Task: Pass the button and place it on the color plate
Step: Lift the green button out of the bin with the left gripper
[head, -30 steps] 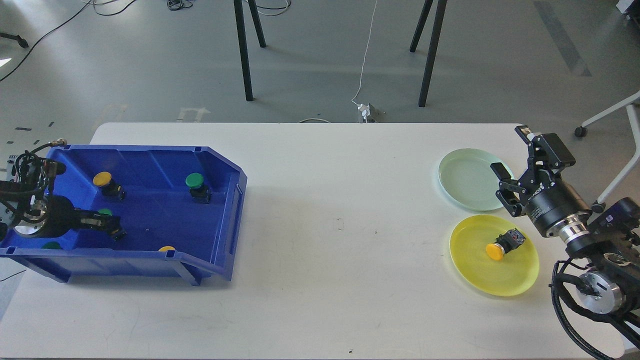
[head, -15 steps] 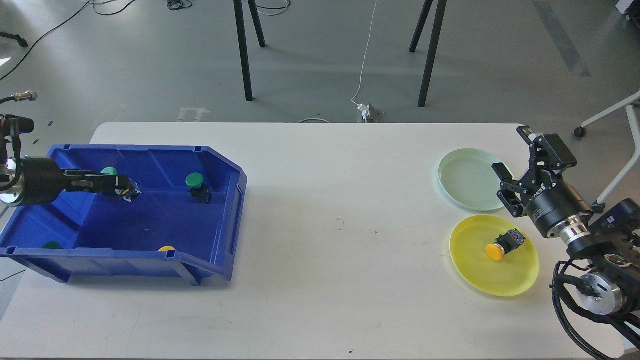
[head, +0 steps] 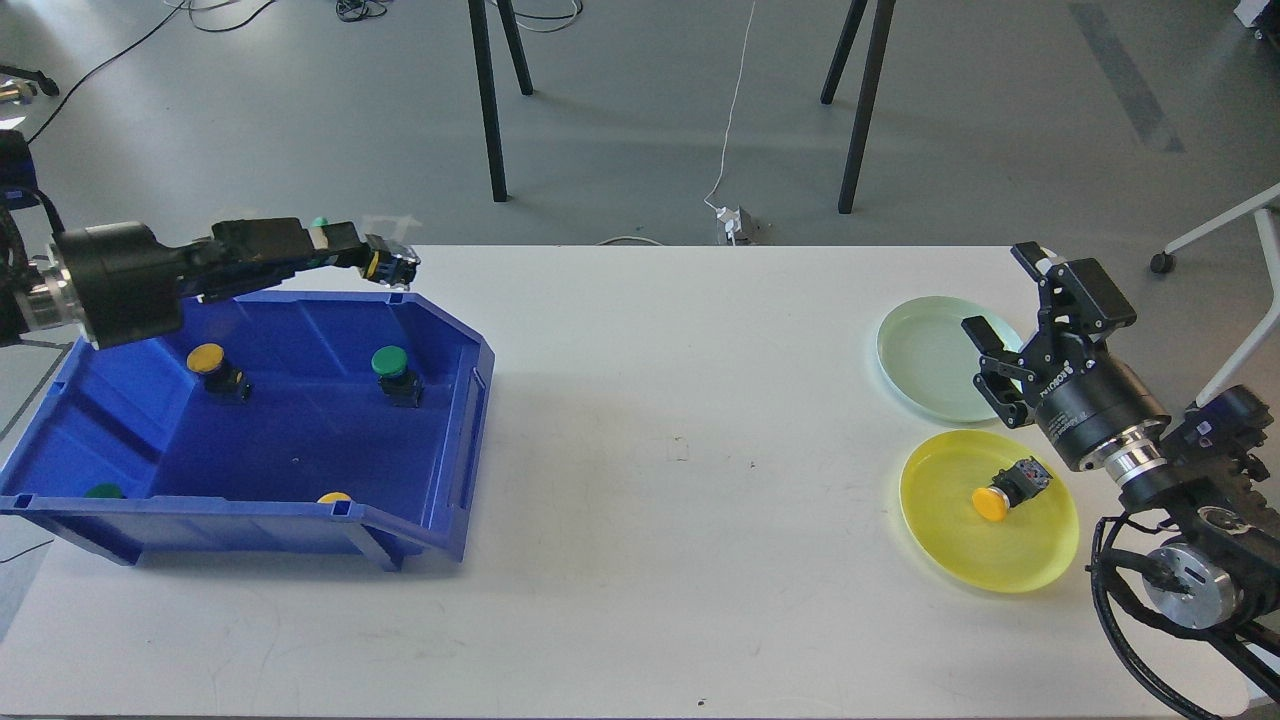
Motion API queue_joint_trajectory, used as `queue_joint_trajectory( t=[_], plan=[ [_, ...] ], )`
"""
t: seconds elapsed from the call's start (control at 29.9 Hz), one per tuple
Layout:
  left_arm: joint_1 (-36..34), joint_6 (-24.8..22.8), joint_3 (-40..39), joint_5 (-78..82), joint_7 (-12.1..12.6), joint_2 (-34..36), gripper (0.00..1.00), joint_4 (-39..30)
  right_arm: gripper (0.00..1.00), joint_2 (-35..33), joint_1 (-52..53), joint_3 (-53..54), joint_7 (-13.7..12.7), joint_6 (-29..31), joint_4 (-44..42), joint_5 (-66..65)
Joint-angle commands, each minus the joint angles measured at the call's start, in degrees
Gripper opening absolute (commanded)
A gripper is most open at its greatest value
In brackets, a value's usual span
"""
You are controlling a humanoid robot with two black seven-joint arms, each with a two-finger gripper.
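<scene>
Head view shows the left end effector point(head: 385, 266) raised over the back rim of the open blue plastic bin point(head: 455, 420), its fingers closed on a small push button with a green cap point(head: 320, 222); the black body of that button sits at the fingertips, blurred. The right end effector point(head: 1005, 300) hangs over the right edge of the pale green round plate point(head: 925, 360), fingers spread wide with nothing between them.

Inside the bin lie one yellow-capped button point(head: 207, 358) near the back left, one green-capped button point(head: 389, 362) near the back right, and two caps partly hidden by the front wall: one green point(head: 103, 491) and one yellow point(head: 334, 497). Just in front of the pale green plate sits a yellow round plate point(head: 1040, 555), and on it rests a yellow-capped button with a black body point(head: 1005, 490), lying on its side.

So: two plates, six buttons counted. Everything stands on a white table point(head: 680, 520), its middle bare between bin and plates. Beyond it, a grey floor point(head: 1000, 120) carries black stand legs point(head: 487, 100), a white cable point(head: 735, 100) and a chair base point(head: 1215, 225).
</scene>
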Motion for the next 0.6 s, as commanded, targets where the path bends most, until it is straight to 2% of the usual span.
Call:
queue_joint_trajectory(
  t=[0.0,0.1,0.2,0.27,0.47,0.57],
  plan=[
    [0.02,0.0,-0.69,-4.14,-0.01,-9.83,0.11,0.0,0.97,-0.16,1.01,-0.11,-0.28,1.39,2.07,-0.45],
    [0.11,0.0,-0.16,-4.41,-0.01,-15.2,0.11,0.0,0.97,-0.69,1.72,-2.04,-0.37,1.65,4.18,-0.36],
    [0.55,0.0,0.19,-4.23,-0.01,-17.67,0.11,1.05,0.97,-0.17,1.63,-3.89,-0.89,2.35,6.99,-0.27],
    [0.55,0.0,0.19,-4.32,-0.01,-17.94,0.11,1.31,0.97,0.71,1.54,-5.29,-1.77,3.93,8.4,0.52],
    [0.64,0.0,0.19,-4.32,-0.01,-17.94,0.11,1.31,0.97,9.93,3.03,-7.49,-2.74,9.91,8.93,3.58],
    [0.64,0.0,0.19,-4.32,-0.01,-18.03,0.11,1.4,0.97,11.96,6.28,-10.83,-2.91,10.7,8.93,7.11]
  ],
)
